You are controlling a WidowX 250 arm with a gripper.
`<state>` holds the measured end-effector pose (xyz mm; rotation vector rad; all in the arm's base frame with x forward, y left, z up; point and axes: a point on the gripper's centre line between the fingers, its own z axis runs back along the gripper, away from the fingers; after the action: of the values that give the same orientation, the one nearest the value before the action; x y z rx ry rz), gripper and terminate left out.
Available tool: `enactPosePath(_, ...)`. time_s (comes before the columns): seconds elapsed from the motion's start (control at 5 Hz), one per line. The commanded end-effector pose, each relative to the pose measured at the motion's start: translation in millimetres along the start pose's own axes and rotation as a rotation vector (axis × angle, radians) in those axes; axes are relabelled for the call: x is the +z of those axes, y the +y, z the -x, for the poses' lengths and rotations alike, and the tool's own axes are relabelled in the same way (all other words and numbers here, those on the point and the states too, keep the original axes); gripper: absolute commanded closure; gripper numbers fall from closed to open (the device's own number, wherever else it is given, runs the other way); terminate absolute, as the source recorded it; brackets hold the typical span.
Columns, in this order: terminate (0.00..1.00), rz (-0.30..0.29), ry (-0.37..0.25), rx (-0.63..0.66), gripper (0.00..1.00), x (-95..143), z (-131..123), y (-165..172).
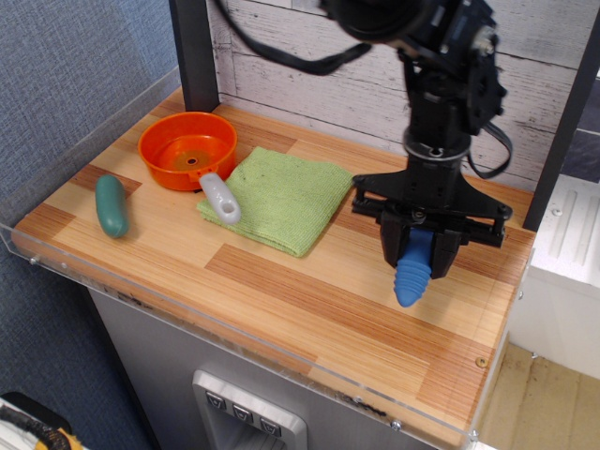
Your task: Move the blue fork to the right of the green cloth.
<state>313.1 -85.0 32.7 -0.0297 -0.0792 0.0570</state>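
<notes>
Fronting the wooden tabletop (281, 309) is a clear acrylic lip that runs along its near edge. Above the right part of the top, the black gripper (418, 251) points downward with its jaws closed on the blue fork (412, 274). Only the ribbed blue handle shows, held roughly level in the jaws with its rounded end toward the near edge; the tines are hidden behind the gripper. Whether the handle's tip touches the wood cannot be told. The fork sits to the right of the green cloth (284, 195) and apart from it.

Near the left edge lies a teal-green pickle-shaped piece (112, 205), flat on the wood and well apart from the rest. Toward the middle, the folded green cloth lies flat, one corner pointing at the near edge. The orange pan (187, 150) stands just beside the cloth's left side, toward the far left corner, and its short grey handle (220, 198) reaches over the cloth's left edge. Behind the tabletop rises a whitewashed plank wall (309, 84), with a dark post (195, 52) at the far left corner.
</notes>
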Motion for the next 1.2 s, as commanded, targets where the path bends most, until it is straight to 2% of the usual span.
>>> enactPosePath(0.0,0.0,0.062,-0.078,-0.236,1.0,1.0,-5.2,-22.4)
enactPosePath(0.4,0.0,0.065,-0.105,-0.21,1.0,-9.0,-12.7,-21.0)
enactPosePath(0.8,0.0,0.056,-0.135,-0.172,1.0,-7.9,-13.4,-19.8)
enactPosePath(1.0,0.0,0.049,-0.12,-0.159,0.0,-8.7,-13.3,-19.2)
